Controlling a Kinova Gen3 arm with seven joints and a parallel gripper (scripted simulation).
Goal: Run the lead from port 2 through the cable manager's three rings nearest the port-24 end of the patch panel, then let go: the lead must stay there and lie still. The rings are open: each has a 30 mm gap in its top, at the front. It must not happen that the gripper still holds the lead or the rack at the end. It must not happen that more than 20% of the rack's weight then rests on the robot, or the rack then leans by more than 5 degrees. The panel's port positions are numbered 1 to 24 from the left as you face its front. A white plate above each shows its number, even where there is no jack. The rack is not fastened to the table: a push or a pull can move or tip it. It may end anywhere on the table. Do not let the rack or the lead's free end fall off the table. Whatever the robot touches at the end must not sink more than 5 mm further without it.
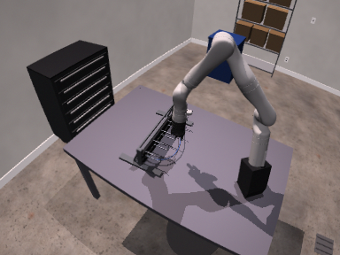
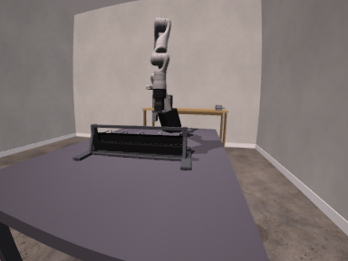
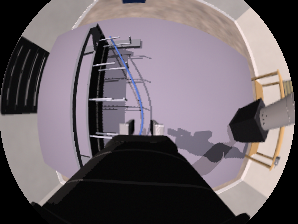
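Observation:
The black rack with the patch panel stands on the purple table; it also shows in the exterior view. The cable manager's rings stick out of its front as thin metal rods, also seen in the wrist view. The blue lead runs along the rings from the far end of the panel towards my fingers and hangs in loops at the rack's front. My gripper is higher than the rings, fingers open, with the lead passing below the fingertips. I cannot tell which rings hold the lead.
The robot's base stands at the table's right side. A black drawer cabinet is on the floor at the left, and a blue box and a shelf at the back. One of the rack's feet lies towards the table's front edge, the other towards its back edge.

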